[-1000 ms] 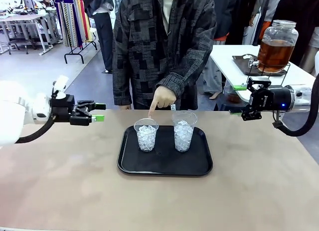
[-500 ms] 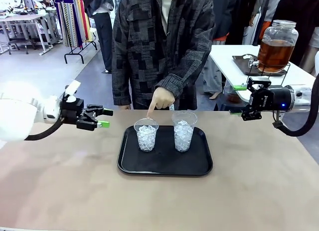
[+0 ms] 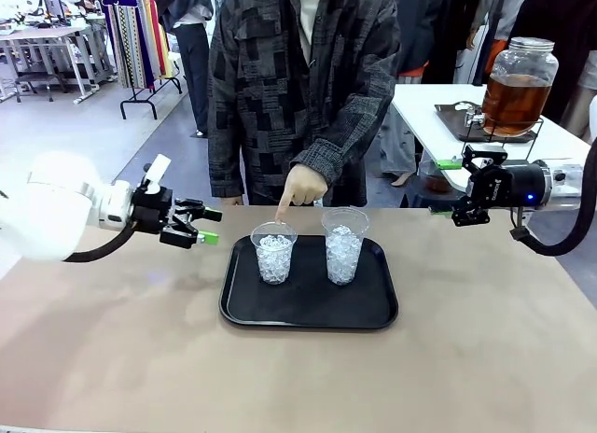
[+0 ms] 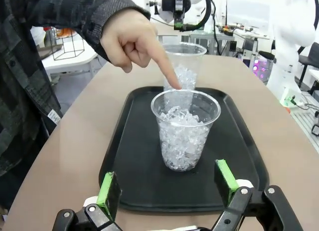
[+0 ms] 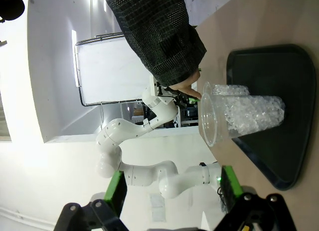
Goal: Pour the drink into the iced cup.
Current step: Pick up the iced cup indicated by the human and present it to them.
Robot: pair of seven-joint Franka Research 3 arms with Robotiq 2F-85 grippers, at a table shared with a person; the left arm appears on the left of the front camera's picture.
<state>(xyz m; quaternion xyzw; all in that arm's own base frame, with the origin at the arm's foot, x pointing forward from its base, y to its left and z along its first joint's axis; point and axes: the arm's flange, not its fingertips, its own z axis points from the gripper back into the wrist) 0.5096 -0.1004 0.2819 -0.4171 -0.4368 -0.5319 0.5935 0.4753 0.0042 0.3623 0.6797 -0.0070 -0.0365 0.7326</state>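
Inspection from my remote station: the left jaws stand fully spread and hold nothing, hovering above the tabletop (image 3: 466, 358) just off the left edge of the black tray (image 3: 308, 314) and aimed toward it. In the left wrist view the two green pads (image 4: 108, 188) frame the nearer iced cup (image 4: 185, 129) without touching it (the pads are short of the tray's rim). The right jaws are likewise spread wide and empty, held above the right side of the tabletop, well apart from the tray and facing it. Two clear plastic cups stand upright on the tray, both filled with ice: the shorter one on the left and a taller cup (image 3: 344, 246) just beside it on the right, apart from each other. The person's hand (image 3: 300, 186) reaches over from the far side, forefinger pointing down at the far rim of the left cup. The drink (image 3: 511, 102), amber-brown, sits in the big glass dispenser jar (image 3: 519, 55), lid on, which stands on a separate white table (image 3: 420, 106) behind the right arm, well apart from the cups. I see no drink in either cup.
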